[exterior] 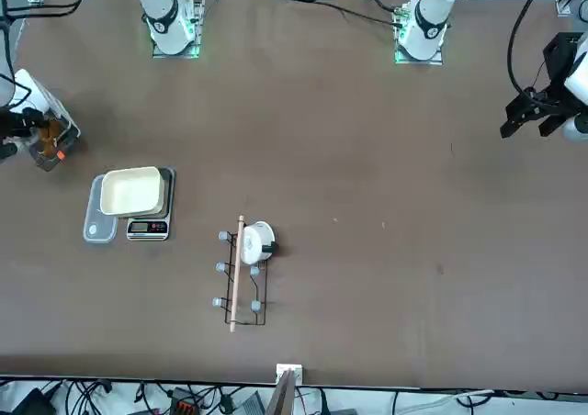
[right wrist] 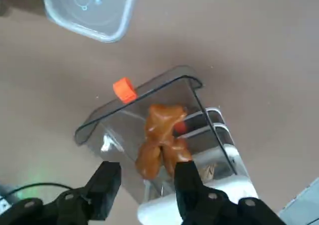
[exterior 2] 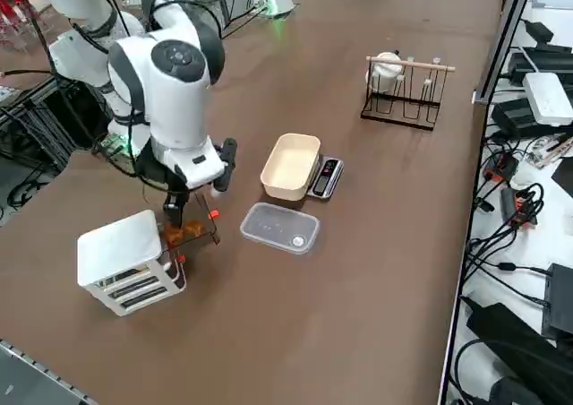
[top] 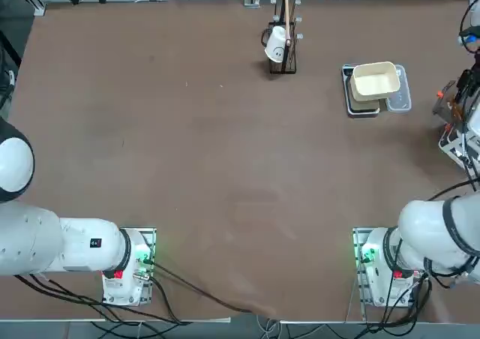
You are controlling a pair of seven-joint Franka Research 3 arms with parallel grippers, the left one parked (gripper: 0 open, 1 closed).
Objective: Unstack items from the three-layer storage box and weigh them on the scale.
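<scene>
Right gripper point(right wrist: 144, 182) is seen open, nothing held, over the three-layer storage box point(exterior 2: 125, 262). Brown lumpy item point(right wrist: 160, 140) is located on a pulled-out clear drawer point(right wrist: 134, 125), just ahead of the jaws, between the fingertip lines.

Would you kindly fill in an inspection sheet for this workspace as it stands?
Surface: brown table, bare in the middle.
Job's things: three-layer storage box with drawer pulled out, brown lumpy item in it; scale carrying cream tub.
Clutter: clear tray; dark rack with white cup.
Grippers: right gripper over the drawer, jaws open, item not gripped.
Cables: bundles beyond the table edges.
Surroundings: other robot arms at the far table edge, electronics beside the table.
</scene>
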